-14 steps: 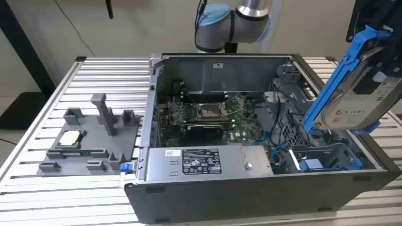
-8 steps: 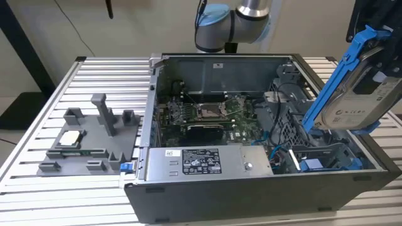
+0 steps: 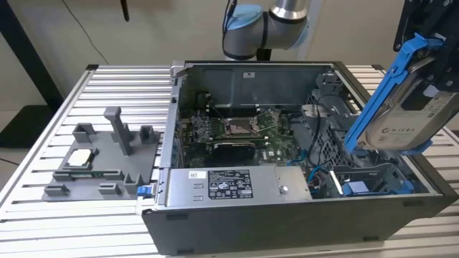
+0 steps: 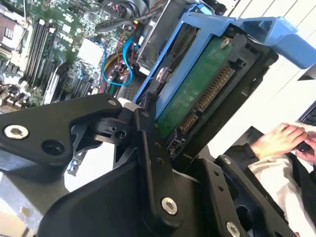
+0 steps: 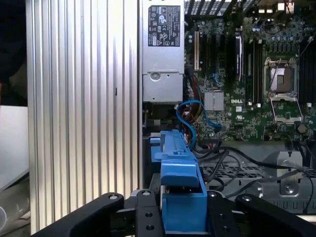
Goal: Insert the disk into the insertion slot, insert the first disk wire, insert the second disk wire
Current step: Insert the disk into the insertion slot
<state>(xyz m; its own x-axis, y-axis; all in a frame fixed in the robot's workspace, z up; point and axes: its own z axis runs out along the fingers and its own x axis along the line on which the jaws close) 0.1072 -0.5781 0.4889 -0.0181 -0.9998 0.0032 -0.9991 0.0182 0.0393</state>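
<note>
Disk [image 3: 403,117] pinched between my fingers [image 5: 146,211], tilted above the case [image 3: 287,226]; I'd square it to the drive bay [image 3: 362,174], easing in slowly.

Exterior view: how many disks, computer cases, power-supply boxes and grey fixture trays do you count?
disk: 1
computer case: 1
power-supply box: 1
grey fixture tray: 1
Total: 4
</note>
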